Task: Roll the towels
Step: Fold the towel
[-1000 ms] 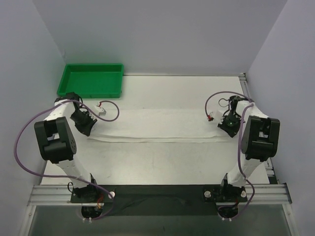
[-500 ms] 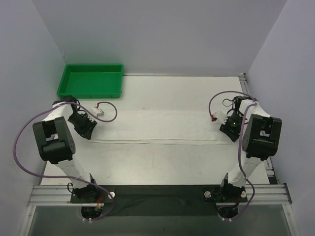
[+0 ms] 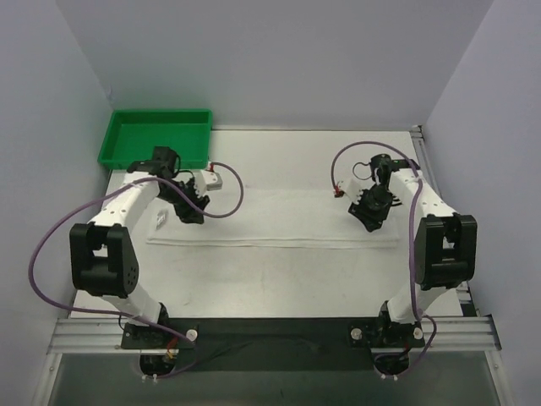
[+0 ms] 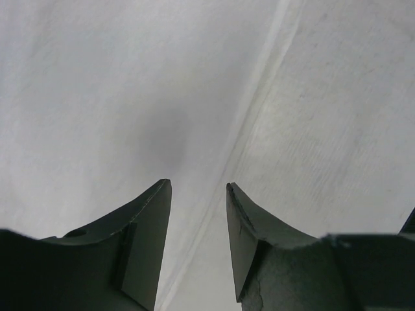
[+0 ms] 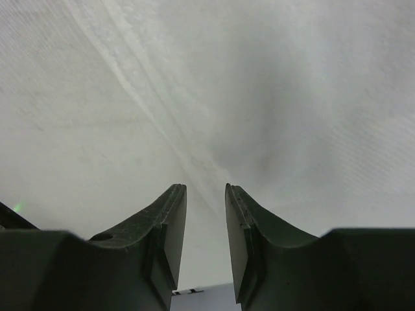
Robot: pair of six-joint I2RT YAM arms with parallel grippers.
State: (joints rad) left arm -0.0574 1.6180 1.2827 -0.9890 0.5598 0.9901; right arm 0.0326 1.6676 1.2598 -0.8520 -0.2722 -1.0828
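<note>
The place looks like a robotics lab test cell: plain pale walls (image 3: 270,59) box in a white tabletop (image 3: 279,279), two arms (image 3: 127,205) stand bolted to an aluminium rail (image 3: 84,337), and purple cables (image 3: 32,258) hang loose.

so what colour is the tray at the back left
The tray is plain bright green; the top external view shows it best.

The left arm (image 3: 127,201) and right arm (image 3: 420,199) are white, black-jointed, purple-cabled (pincer fingers (image 4: 146,220) dark, wedge-shaped).
</note>
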